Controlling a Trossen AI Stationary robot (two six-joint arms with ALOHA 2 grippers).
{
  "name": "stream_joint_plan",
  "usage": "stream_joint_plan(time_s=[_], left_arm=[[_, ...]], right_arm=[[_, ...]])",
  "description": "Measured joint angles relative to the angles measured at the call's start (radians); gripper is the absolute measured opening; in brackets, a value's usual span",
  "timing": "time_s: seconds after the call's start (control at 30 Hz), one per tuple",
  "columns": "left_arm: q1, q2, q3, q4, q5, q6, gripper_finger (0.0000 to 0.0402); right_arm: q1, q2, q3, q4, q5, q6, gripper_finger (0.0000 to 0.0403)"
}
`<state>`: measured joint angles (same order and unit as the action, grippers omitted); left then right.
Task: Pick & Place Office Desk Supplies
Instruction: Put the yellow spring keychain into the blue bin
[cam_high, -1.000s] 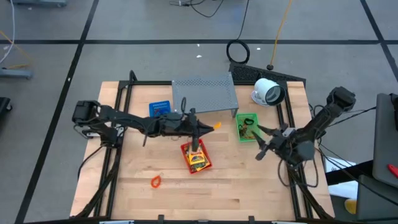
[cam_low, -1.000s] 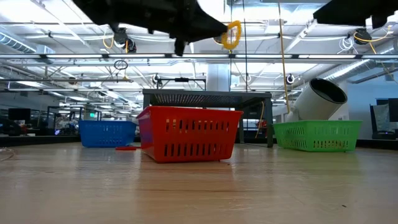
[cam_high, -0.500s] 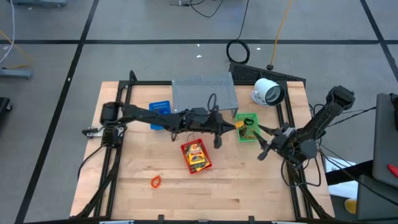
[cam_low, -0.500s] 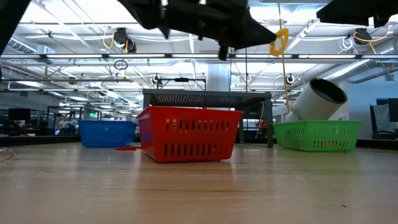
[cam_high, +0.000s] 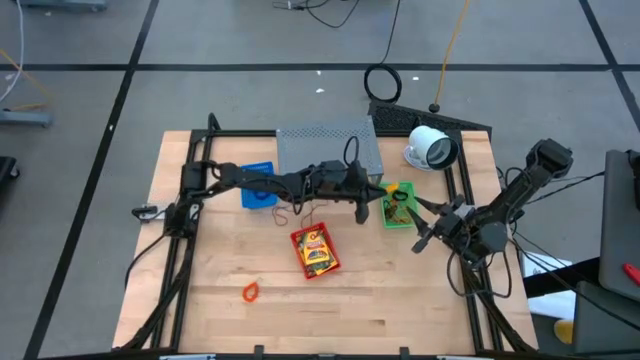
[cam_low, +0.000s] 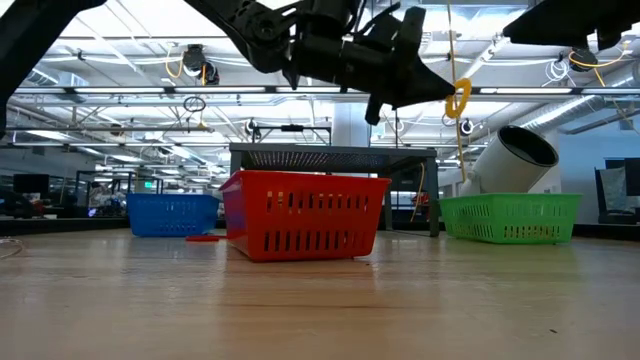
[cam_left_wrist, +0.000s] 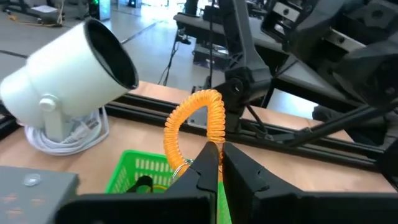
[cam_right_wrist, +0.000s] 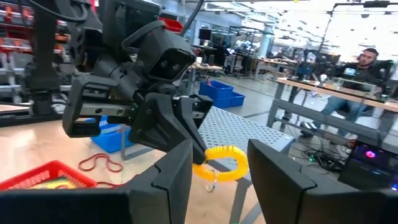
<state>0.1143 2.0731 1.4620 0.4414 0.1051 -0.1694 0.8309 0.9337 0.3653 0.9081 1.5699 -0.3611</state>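
Note:
My left gripper (cam_high: 384, 201) reaches across the table at mid-height, shut on a yellow-orange coiled loop (cam_left_wrist: 191, 122), which also shows in the low view (cam_low: 458, 98) and the right wrist view (cam_right_wrist: 224, 163). It hovers over the left end of the green basket (cam_high: 398, 206). A red basket (cam_high: 315, 251) holding yellow packets stands on the table in the middle. At the table's right side my right gripper (cam_high: 424, 226) is open with nothing between its fingers (cam_right_wrist: 176, 176), pointing toward the left gripper. My left gripper pinches one end of the coiled loop (cam_left_wrist: 212, 138) between its two fingertips. The fingers lie about level and point toward the table's right edge. The loop arches out beyond the fingertips, lifted clear above the green basket.
A blue basket (cam_high: 258, 185) and a grey perforated shelf (cam_high: 330, 150) stand at the back, with a white round device (cam_high: 430, 148) at the back right. An orange loop (cam_high: 250, 291) lies near the front left. A thin red band (cam_right_wrist: 99, 163) lies by the blue basket.
My left gripper has carried the coiled loop toward the table's right edge, from above the red basket to over the green basket's left end, staying shut on it. The loop has stayed lifted clear.

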Motion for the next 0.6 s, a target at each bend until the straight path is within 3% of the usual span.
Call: stream_joint_plan(time_s=[0.17,0.43,0.6], left_arm=[[0.018,0.0,0.0,0.002,0.001,-0.028,0.0033],[0.016,0.0,0.0,0.011,0.002,-0.012,0.0041],[0.014,0.0,0.0,0.015,0.018,0.028,0.0042]], right_arm=[[-0.048,0.0,0.0,0.0,-0.011,0.0,0.0144],[-0.152,-0.001,0.0,0.008,-0.214,0.006,0.0144],[-0.197,-0.001,0.0,0.008,-0.287,0.008,0.0144]])
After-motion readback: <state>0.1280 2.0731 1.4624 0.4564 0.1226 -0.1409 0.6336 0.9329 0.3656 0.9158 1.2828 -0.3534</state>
